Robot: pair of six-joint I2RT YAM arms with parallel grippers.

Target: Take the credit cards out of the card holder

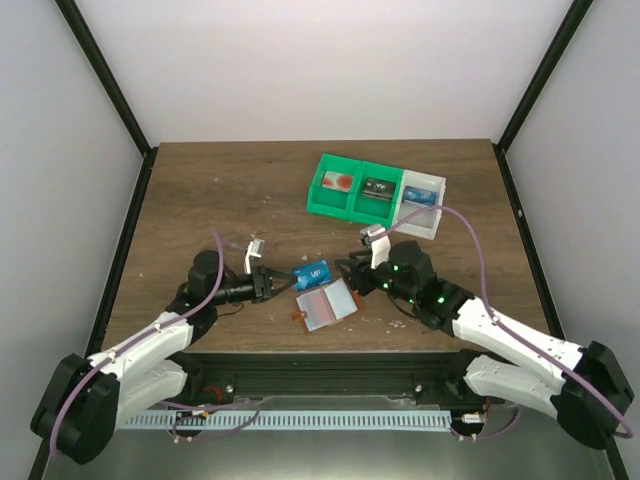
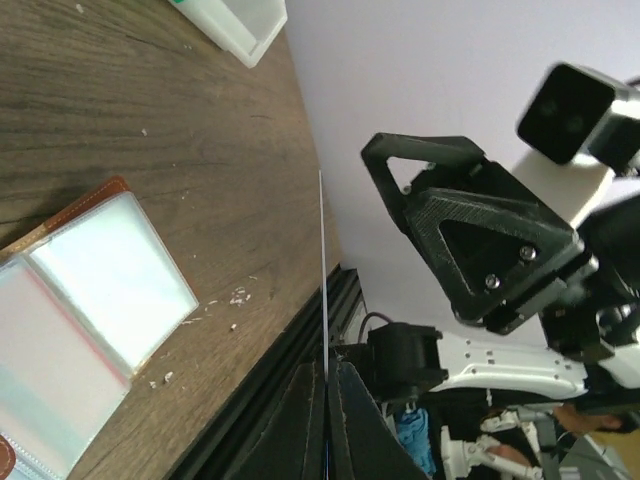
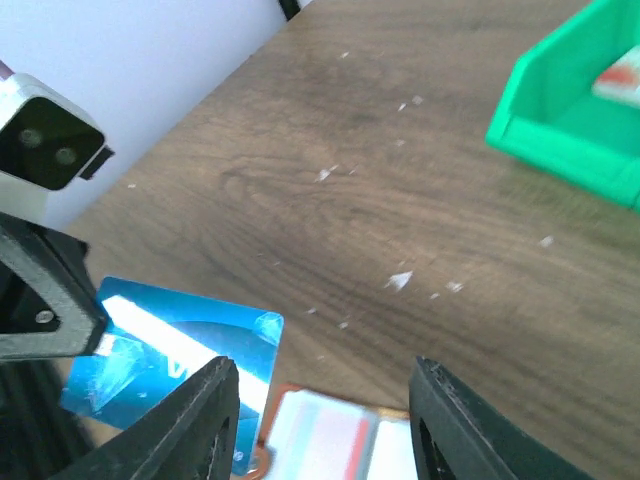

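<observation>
The card holder point(image 1: 328, 304) lies open on the table, its pale inner pockets facing up; it also shows in the left wrist view point(image 2: 95, 290) and the right wrist view point(image 3: 335, 440). My left gripper point(image 1: 270, 283) is shut on a blue credit card point(image 1: 313, 273) and holds it well above the table, just behind the holder. In the left wrist view that card point(image 2: 323, 260) appears edge-on, as a thin line between the pressed jaws point(image 2: 327, 378). My right gripper point(image 1: 352, 270) stands open close to the card's right end, with nothing between its fingers point(image 3: 325, 375); the blue card point(image 3: 170, 345) sits at its left finger.
A green bin point(image 1: 350, 190) and a white bin point(image 1: 424, 207) stand side by side at the back right. The green one holds a white card with a red mark point(image 1: 340, 182). Its corner shows in the right wrist view point(image 3: 575, 120). Pale crumbs dot the wood.
</observation>
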